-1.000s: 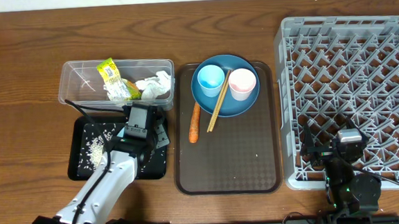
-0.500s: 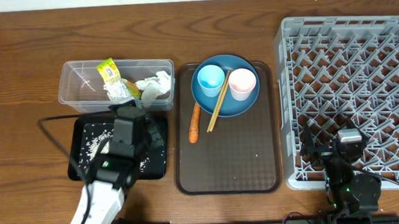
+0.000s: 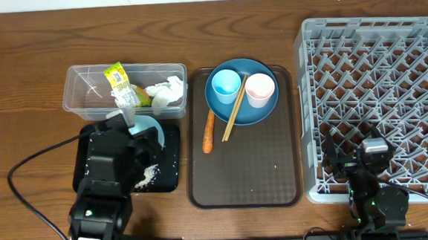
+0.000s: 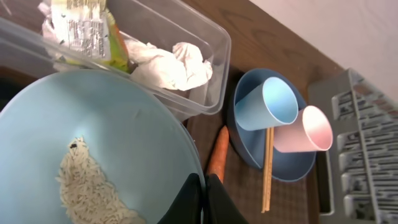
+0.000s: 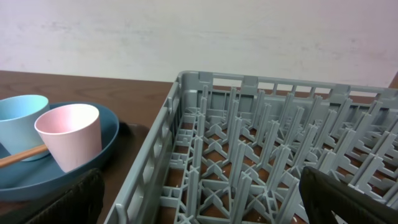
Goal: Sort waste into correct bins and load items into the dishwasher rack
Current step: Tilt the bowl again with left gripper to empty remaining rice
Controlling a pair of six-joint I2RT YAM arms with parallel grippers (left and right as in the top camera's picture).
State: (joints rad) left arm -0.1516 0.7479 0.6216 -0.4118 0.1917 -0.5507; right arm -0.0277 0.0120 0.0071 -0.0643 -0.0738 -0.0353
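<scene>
Left arm (image 3: 104, 179), lower left of the frame, fingers (image 4: 186, 202) pinched tight on the bowl (image 4: 124, 124) rim. Right arm (image 3: 375, 192), lower right, fingers (image 5: 348, 196) wide apart.

tub (image 3: 75, 99): back left on the desk (image 3: 18, 87), wrapper (image 3: 120, 85) and tissue (image 3: 169, 91) inside
shallow tray (image 3: 170, 156): just before the tub, bowl (image 4: 112, 124) over it
serving tray (image 3: 247, 170): middle; plate (image 3: 254, 114) at its back, carrot (image 3: 209, 132) at its left
plate: bears left cup (image 3: 226, 82), right cup (image 3: 260, 89), chopsticks (image 3: 233, 111)
rack (image 3: 391, 87): right of serving tray

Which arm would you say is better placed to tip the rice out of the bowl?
Left. The left gripper is shut on the rim of the bowl, rice inside, over the black tray. The right gripper sits open at the dishwasher rack, far from the bowl.
</scene>
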